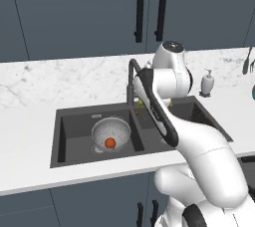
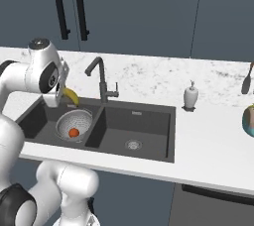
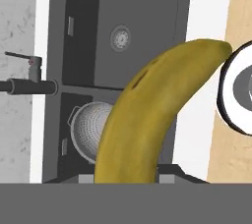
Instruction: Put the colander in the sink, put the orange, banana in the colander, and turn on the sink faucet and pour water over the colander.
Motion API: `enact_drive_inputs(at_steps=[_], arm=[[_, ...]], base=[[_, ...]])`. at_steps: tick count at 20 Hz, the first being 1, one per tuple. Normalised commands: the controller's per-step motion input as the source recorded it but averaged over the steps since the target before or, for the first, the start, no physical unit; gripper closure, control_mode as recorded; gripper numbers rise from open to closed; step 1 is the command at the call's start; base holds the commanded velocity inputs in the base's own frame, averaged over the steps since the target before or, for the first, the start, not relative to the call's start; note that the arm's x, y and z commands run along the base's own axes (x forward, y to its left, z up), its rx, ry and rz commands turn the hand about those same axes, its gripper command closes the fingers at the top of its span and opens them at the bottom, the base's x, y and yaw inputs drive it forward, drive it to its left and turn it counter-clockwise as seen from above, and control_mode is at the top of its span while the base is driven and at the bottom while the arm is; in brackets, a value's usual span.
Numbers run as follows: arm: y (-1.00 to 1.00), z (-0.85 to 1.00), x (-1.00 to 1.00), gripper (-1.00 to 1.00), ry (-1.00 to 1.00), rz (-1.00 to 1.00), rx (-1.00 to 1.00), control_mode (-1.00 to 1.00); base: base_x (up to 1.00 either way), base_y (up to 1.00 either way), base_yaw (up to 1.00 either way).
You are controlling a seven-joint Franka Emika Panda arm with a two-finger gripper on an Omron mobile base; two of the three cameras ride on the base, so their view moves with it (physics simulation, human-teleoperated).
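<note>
Over the sink's (image 2: pixel 149 143) left basin, my gripper (image 2: pixel 63 96) is pinched tight on the banana (image 2: pixel 72 96) above the colander (image 2: pixel 74 123) holding the orange (image 2: pixel 73 132), so letting go off-center could bounce it out.

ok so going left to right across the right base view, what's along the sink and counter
banana → colander with the orange in it → faucet → empty basin's drain → soap dispenser
</note>
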Motion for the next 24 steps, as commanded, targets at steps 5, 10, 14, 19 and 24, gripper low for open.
enact_drive_inputs(at_steps=[5,10,14,19,24], arm=[[0.97,0.00,0.54,1.00,0.00,0.16,-0.12,-1.00],[0.65,-0.07,0.61,1.00,0.00,0.07,-0.06,-1.00],[0.51,-0.45,0.70,1.00,0.09,0.07,-0.13,-1.00],[0.45,-0.66,0.75,1.00,0.11,0.06,-0.16,-1.00],[0.07,-0.56,0.66,1.00,0.01,0.08,-0.02,-1.00]], base=[[0.00,0.00,0.00],[0.00,0.00,0.00],[0.00,0.00,0.00],[0.00,0.00,0.00],[0.00,0.00,0.00]])
